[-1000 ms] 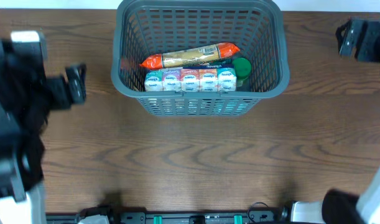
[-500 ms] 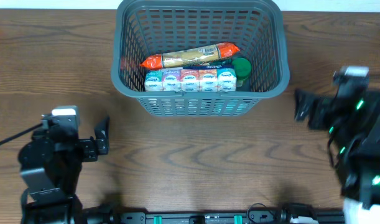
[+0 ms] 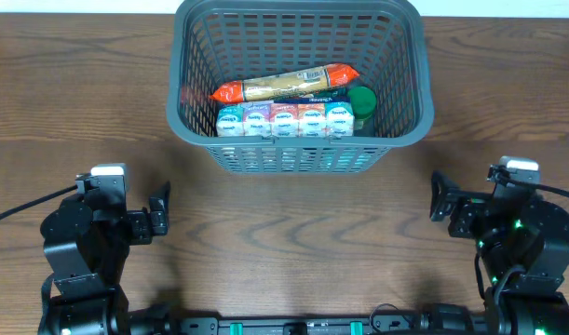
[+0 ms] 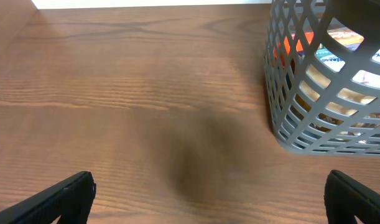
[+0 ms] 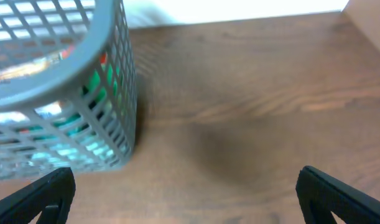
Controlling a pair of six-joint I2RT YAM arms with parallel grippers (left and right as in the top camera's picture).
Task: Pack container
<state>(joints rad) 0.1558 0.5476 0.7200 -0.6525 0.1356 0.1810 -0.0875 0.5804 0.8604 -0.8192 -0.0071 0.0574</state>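
Note:
The dark grey lattice basket stands at the back middle of the wooden table. Inside lie a long orange-ended packet, a row of small colourful cartons and a green round item. The basket also shows at the right of the left wrist view and at the left of the right wrist view. My left gripper is open and empty near the front left, over bare table. My right gripper is open and empty near the front right.
Bare brown wood table lies between the two arms, in front of the basket. The arm bases and a black rail with cables sit along the front edge. A pale wall edge shows beyond the table.
Both arms have come down and in towards the front of the table. The left moved from the far left edge, the right from the back right. The basket and its contents have not moved.

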